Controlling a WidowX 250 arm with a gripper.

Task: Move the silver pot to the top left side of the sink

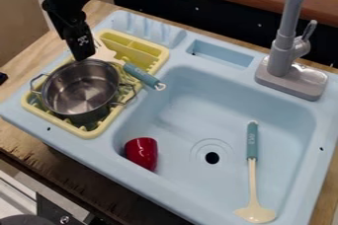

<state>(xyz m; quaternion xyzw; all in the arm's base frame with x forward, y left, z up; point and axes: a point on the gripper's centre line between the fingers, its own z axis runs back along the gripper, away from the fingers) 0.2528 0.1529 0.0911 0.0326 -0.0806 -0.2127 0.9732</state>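
"where's the pot?"

"the round silver metal pot (78,90) with looped wire handles is at the left of the view, on the yellow plastic dish rack (148,46). its opening faces up, and the rack is set in the left part of the pale blue plastic sink (86,152)."

"and the arm?"

"it comes in from the upper left. the black two-finger gripper (82,56) hangs down at the pot's back rim."

"wide, narrow, holding something?"

"i can't tell. nor can i tell whether it has hold of the rim."

"what's behind the pot?"

"a spatula with a teal handle and a cream head (140,74). its head is just behind the pot, near the gripper, and the handle slants right toward the basin."

"anything down in the basin?"

"a shiny red cup (142,153) lies by the near left wall. over on the right is a long cream spoon with a teal handle (252,142), its bowl end toward the camera. the round dark drain hole (212,158) sits between them."

"and past that?"

"a grey plastic faucet (282,54) stands upright on the back right rim, and there's a brown wooden counter (19,135) around the sink."
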